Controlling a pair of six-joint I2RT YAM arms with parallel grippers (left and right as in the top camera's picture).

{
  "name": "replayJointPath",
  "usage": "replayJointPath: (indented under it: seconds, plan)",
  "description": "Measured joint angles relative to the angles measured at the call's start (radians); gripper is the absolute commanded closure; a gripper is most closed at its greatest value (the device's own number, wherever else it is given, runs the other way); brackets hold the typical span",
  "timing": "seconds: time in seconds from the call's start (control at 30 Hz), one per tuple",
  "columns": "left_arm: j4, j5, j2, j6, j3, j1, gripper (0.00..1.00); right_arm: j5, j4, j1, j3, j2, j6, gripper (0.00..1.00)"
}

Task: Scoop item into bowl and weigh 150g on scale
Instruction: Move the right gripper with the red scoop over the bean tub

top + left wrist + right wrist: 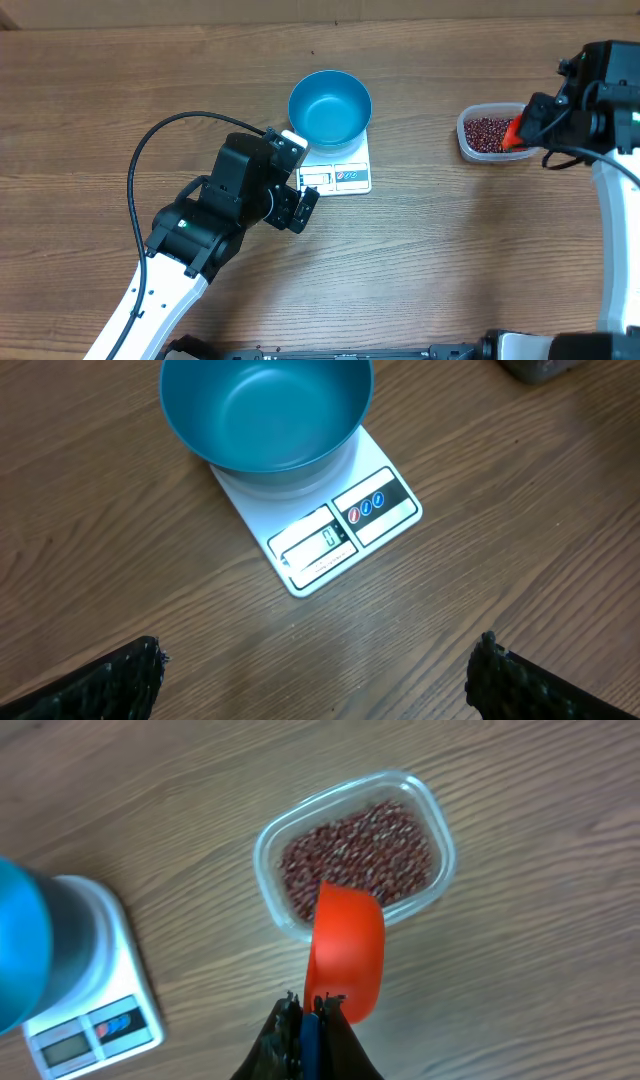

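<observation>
Beans (pixel 360 855) lie in the clear tub (pixel 447 860) directly ahead of the right gripper (pixel 310 1015), which is clenched on the orange scoop (pixel 345 955); blue bowl (pixel 20 950) on scale (pixel 120 990) sits to its left.

Wood-grain counter (pixel 450 260) carries a white scale (pixel 345 178) near its middle and, well apart from it, a clear plastic tub (pixel 463 135)
</observation>
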Motion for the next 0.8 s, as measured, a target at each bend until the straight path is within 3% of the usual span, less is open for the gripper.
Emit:
replayJointPath:
  seconds: [0.8]
  plan:
    - [0.0,0.0,0.0,0.0,0.0,0.0,0.0,0.026,0.186,-0.024,0.0,0.285,-0.295,0.96]
